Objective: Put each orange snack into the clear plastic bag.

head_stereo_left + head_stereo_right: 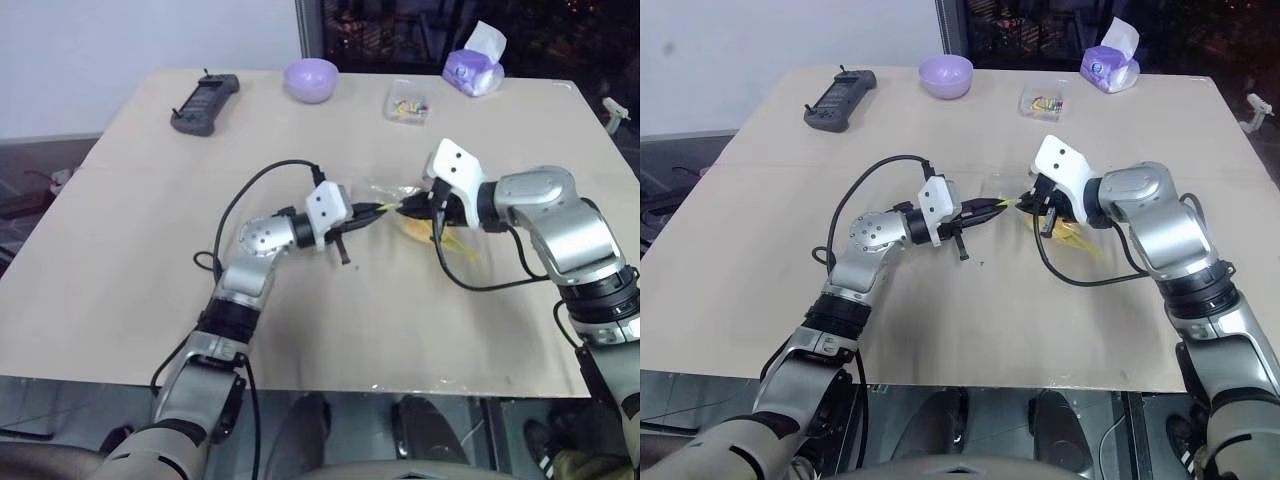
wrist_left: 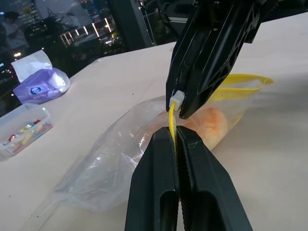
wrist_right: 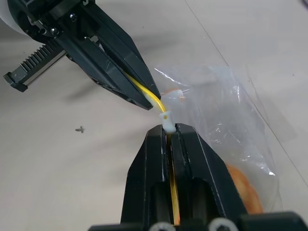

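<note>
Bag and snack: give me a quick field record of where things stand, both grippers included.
snack: orange snack is inside the clear plastic bag
bag: lying on the table, its yellow strip pinched at both ends of a short stretch
left gripper: shut on the yellow strip
right gripper: shut on the yellow strip, beside the small white slider
gap between grippers: short, tips nearly meeting

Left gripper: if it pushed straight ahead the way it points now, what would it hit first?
Most likely the right gripper, whose fingers sit just beyond the left gripper on the same yellow strip of the clear plastic bag.
</note>
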You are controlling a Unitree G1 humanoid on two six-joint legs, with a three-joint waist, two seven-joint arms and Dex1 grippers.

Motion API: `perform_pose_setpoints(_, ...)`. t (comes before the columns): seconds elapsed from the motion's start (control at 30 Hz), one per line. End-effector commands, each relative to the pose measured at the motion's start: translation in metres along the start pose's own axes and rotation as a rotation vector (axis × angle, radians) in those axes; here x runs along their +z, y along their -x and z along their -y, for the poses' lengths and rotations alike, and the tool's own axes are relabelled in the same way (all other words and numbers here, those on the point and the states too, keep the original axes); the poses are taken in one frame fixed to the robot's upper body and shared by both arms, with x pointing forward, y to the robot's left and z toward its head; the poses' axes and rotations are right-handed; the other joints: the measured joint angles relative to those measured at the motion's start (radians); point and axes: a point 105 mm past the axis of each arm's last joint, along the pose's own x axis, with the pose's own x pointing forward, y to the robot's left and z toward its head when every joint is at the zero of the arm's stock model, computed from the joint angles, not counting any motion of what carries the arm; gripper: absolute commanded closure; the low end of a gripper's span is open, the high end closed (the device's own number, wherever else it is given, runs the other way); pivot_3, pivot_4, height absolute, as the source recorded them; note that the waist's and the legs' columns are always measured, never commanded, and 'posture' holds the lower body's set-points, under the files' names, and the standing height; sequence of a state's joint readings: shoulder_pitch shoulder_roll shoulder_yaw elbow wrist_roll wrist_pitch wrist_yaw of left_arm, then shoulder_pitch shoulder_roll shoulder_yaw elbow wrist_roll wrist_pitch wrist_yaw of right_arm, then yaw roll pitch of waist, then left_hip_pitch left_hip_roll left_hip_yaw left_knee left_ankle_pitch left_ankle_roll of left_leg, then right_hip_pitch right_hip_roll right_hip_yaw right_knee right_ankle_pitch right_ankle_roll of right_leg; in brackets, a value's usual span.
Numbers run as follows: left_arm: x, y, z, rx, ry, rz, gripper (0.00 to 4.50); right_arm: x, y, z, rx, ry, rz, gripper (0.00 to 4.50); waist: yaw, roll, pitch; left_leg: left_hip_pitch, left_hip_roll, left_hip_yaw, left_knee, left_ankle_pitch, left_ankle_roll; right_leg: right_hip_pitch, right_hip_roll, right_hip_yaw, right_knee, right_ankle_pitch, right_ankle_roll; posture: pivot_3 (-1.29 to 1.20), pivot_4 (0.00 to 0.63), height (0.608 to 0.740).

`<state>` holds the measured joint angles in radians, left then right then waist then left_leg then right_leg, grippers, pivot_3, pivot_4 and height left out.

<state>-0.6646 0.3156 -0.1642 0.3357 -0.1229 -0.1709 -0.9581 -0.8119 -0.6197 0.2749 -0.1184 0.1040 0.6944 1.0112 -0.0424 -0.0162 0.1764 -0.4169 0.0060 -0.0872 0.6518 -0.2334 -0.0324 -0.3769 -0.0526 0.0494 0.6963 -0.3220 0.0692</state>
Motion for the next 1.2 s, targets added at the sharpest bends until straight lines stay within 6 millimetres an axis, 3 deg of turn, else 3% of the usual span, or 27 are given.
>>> perform_pose_setpoints(0.03, 0.008, 0.000, -0.003, 0.005, -0.019, 0.030, 4.50, 0.021, 0.007, 0.002, -0.027, 0.071, 0.055, 4.40, 0.000, 0.000, 0.000, 0.000, 0.000, 0.000, 0.000, 0.000, 0.000, 0.000, 0.000, 0.000, 0.000, 0.000, 0.000, 0.00, 0.150, 0.740)
perform_pose_setpoints(0.7, 0.009, -0.002, -0.004, 0.007, -0.017, 0.032, 4.50, 0.030, 0.008, 0.007, -0.071, 0.087, 0.101, 4.40, 0.000, 0.000, 0.000, 0.000, 0.000, 0.000, 0.000, 0.000, 0.000, 0.000, 0.000, 0.000, 0.000, 0.000, 0.000, 0.00, 0.150, 0.740)
perform_pose_setpoints(0.83, 0.009, -0.002, -0.004, 0.007, -0.018, 0.034, 4.50, 0.029, 0.009, 0.009, -0.086, 0.085, 0.102, 3.14, 0.000, 0.000, 0.000, 0.000, 0.000, 0.000, 0.000, 0.000, 0.000, 0.000, 0.000, 0.000, 0.000, 0.000, 0.000, 0.00, 0.150, 0.740)
perform_pose_setpoints(1.2, 0.009, -0.003, -0.004, 0.009, -0.015, 0.035, 4.50, 0.029, 0.009, 0.008, -0.077, 0.090, 0.097, 3.14, 0.000, 0.000, 0.000, 0.000, 0.000, 0.000, 0.000, 0.000, 0.001, 0.000, 0.000, 0.000, 0.000, 0.000, 0.000, 0.00, 0.150, 0.740)
